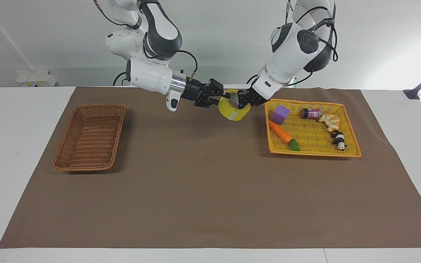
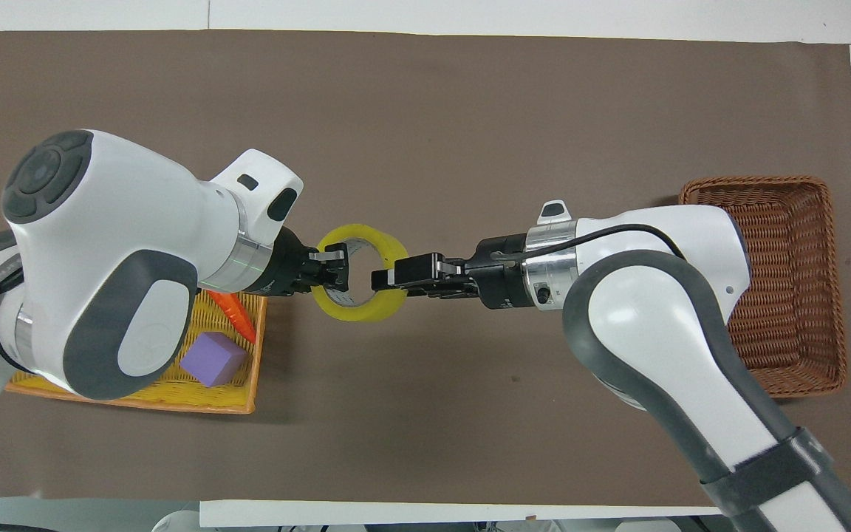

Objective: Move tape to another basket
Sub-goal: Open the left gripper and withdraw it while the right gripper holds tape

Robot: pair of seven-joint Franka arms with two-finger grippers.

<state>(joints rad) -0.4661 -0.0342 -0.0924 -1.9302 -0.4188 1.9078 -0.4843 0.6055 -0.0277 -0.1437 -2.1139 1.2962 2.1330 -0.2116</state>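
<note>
My left gripper (image 2: 335, 270) comes in over the shallow yellow-orange woven tray (image 2: 130, 395) at my left arm's end of the brown table mat (image 2: 425, 111), and it is pinched on the rim of the wide roll of translucent yellow packing tape (image 2: 360, 309). The roll hangs in the air over the bare mat, between the tray and the deeper basket, tilted with its open core facing partly upward. In the tray lie a purple cube (image 2: 212, 359) and an orange toy carrot (image 2: 233, 312); the facing view also shows a small red can (image 1: 311, 113), a pale lumpy toy (image 1: 330, 121) and a black-and-white toy animal (image 1: 338, 140) there. My right gripper (image 2: 385, 278) meets the roll from my right arm's end, and its fingers are pressed together on the roll's wall, one on the upper rim and one on the lower rim. Both of my grippers hold the tape at once. The rectangular brown woven wicker basket (image 2: 795, 281) sits on the mat at my right arm's end, well apart from the roll.
</note>
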